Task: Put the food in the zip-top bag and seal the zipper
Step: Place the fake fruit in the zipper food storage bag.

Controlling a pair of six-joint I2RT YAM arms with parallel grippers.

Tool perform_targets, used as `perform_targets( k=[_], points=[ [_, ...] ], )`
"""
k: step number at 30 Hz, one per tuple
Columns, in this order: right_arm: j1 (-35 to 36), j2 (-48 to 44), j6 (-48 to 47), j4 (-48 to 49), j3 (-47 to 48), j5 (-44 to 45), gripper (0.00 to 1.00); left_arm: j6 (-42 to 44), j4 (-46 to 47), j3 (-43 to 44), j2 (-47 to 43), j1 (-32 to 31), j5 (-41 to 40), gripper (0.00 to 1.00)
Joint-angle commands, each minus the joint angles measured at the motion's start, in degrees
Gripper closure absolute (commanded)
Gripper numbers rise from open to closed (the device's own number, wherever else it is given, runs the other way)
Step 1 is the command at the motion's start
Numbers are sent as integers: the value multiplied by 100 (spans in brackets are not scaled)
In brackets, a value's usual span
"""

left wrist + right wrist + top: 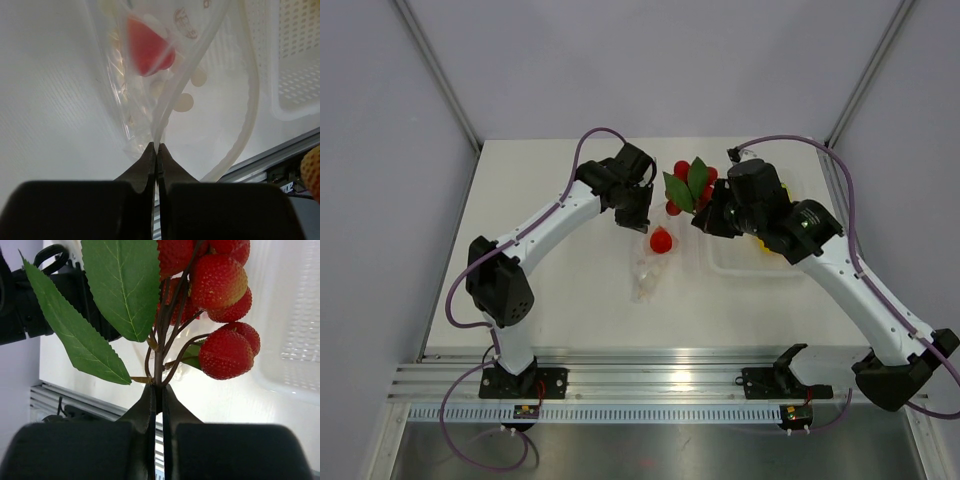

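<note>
The left claw [156, 149] is pinched shut on the top edge of the zip-top bag [132, 107], right next to the zipper [191, 67]. It lifts that edge off the table [550, 300]. That lets the bag hang down with its mouth open, so food can go in. The low end of the bag droops toward the near side of the table. One loose red fruit [147, 47] looks like it is inside the bag already, because it shows through the plastic.

The right claw [157, 390] is squeezed shut on the thin brown stem of the strawberry bunch [220, 285]. Holding the stem keeps the red fruits and the green leaves [122, 285] sticking out in front, free to go into the bag first. From above, the bunch is up in the air. It is just to the right of the left claw and a little farther back than the bag. The clear tray [750, 268] lies on the right, under the right arm.

I think the job now is to get this bunch into the bag. The leaves are wide and the mouth looks narrow, so they could catch on the edge. The zipper strips stand apart, so the bag is not sealed yet.
</note>
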Motion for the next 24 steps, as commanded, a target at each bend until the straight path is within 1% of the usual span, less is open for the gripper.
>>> perform_targets(
  k=[1,4,6,8,11,16,17,21,24],
  points=[
    [225,-137,483,804,-188,-321,100,-94,189,184,-110,117,148,100],
    [313,-102,729,1181,-382,-514,100,-94,233,193,-119,170,219,100],
    [445,-41,905,1488,-426,-515,100,-94,250,193,-119,179,263,100],
    [585,82,1063,1577,-400,-497,100,-120,277,158,-128,179,289,100],
    [621,205,1378,1849,-478,-435,100,-138,338,87,-155,187,333,100],
    [656,276,2116,2552,-1128,-515,100,-156,356,87,-190,205,360,100],
    [656,294,2188,2693,-1216,-671,100,-147,356,96,-198,205,360,100],
    [665,337,2434,2905,-1743,-673,100,-164,391,87,-242,231,438,100],
    [673,390,2540,2861,-1937,-638,100,-182,426,78,-260,240,535,100]
  ],
)
